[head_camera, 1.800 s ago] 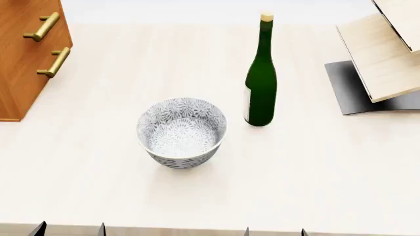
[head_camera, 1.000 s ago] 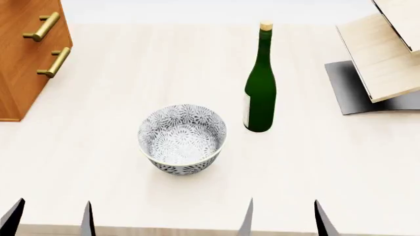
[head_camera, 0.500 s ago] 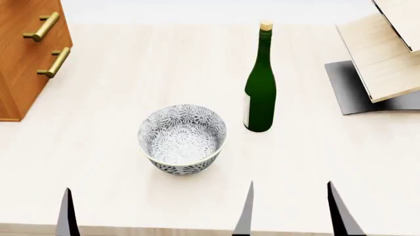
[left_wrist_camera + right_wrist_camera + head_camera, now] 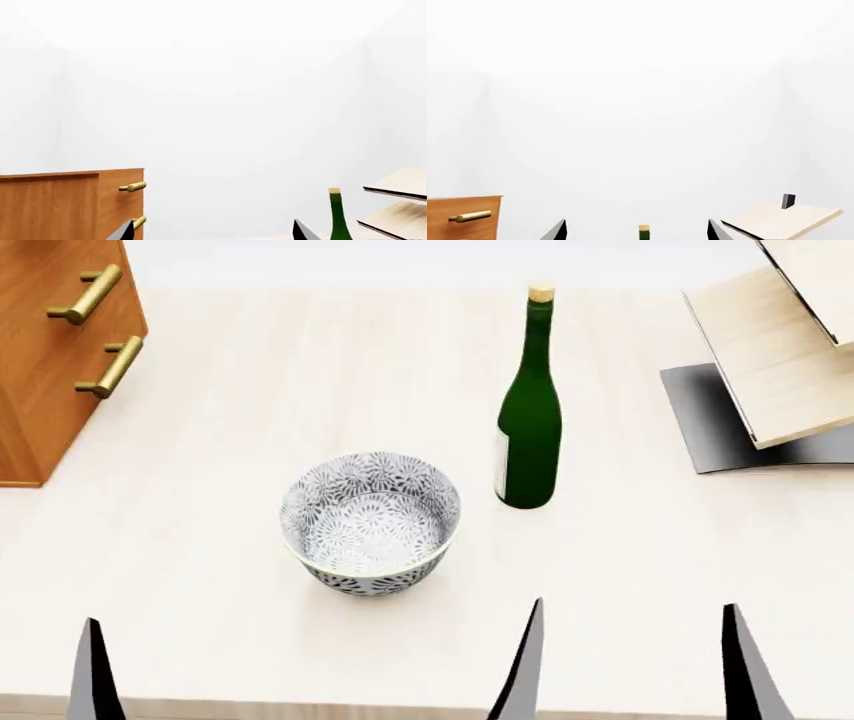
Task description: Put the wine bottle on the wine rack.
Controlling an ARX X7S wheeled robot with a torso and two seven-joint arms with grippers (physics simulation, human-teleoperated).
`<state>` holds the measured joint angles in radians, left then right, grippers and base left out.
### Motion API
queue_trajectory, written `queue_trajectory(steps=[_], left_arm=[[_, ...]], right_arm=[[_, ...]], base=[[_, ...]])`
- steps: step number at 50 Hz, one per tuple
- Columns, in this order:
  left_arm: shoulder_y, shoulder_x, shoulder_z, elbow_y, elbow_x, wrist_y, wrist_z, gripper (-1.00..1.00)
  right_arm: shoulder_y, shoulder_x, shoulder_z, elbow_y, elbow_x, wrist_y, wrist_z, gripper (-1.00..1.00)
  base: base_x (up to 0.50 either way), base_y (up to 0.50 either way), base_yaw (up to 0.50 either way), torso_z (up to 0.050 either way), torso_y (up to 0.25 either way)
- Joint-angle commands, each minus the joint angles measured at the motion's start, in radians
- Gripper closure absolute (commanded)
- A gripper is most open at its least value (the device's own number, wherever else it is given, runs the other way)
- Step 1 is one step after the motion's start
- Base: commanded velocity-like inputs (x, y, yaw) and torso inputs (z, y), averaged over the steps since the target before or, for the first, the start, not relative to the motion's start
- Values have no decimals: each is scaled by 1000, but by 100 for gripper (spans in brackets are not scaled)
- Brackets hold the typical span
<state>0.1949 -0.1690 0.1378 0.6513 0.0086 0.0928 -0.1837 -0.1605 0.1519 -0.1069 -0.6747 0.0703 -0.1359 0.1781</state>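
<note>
The wine bottle (image 4: 530, 410), dark green with a cream cork, stands upright on the pale table, right of the bowl. The wine rack (image 4: 781, 350), tilted light boards on a dark grey base, sits at the far right. My right gripper (image 4: 634, 612) is open near the table's front edge, well short of the bottle. In the right wrist view the bottle's cork (image 4: 644, 229) shows far off between the spread fingertips (image 4: 557, 231). My left gripper (image 4: 212, 232) is open and holds nothing. Only one of its fingers (image 4: 91, 670) shows in the head view, at the front left.
A patterned grey-white bowl (image 4: 371, 523) stands left of the bottle and nearer the front. A brown drawer cabinet (image 4: 54, 340) with brass handles occupies the far left. The rack's boards (image 4: 400, 200) overhang its base.
Both grippers' fingertips have risen further into the head view from the bottom edge; the right pair moved right, the left moved left. Bottle, bowl and rack stay put.
</note>
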Motion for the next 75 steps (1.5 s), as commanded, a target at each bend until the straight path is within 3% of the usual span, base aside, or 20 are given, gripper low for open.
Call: queue_trajectory(steps=[1,75], left_arm=[[22,-11,12,3,43,107,-23,-100],[21,-57,38,6,30,110,-92,-100]], right_arm=[[-25,4,-2,21,10,-181,8,-100],[6,52,-55,60,18,-162,71,-100]], base=[[0,0,0,0,0],[147,0,0,0,0]])
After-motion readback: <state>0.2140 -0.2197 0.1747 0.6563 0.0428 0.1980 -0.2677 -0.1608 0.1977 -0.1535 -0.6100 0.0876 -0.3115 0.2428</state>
